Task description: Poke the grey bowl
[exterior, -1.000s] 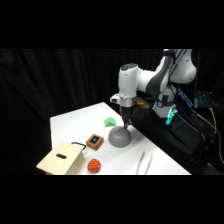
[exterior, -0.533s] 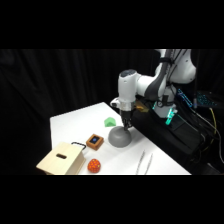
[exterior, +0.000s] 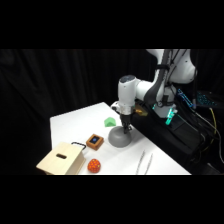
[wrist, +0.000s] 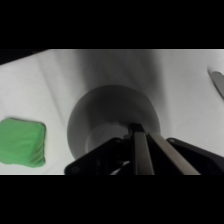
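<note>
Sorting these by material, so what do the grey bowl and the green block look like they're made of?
Grey bowl: probably plastic or ceramic, smooth matte dome without glare; can't tell which. Green block: looks soft, maybe foam or fabric, given its rounded corners.

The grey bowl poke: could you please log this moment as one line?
phase: poke | gripper: on top of grey bowl | green block: beside bowl, apart

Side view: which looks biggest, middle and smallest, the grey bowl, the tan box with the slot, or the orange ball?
1. Pale tan slotted box, though nearest the camera.
2. Matte dark-grey dome-shaped bowl.
3. Small orange ball.
</note>
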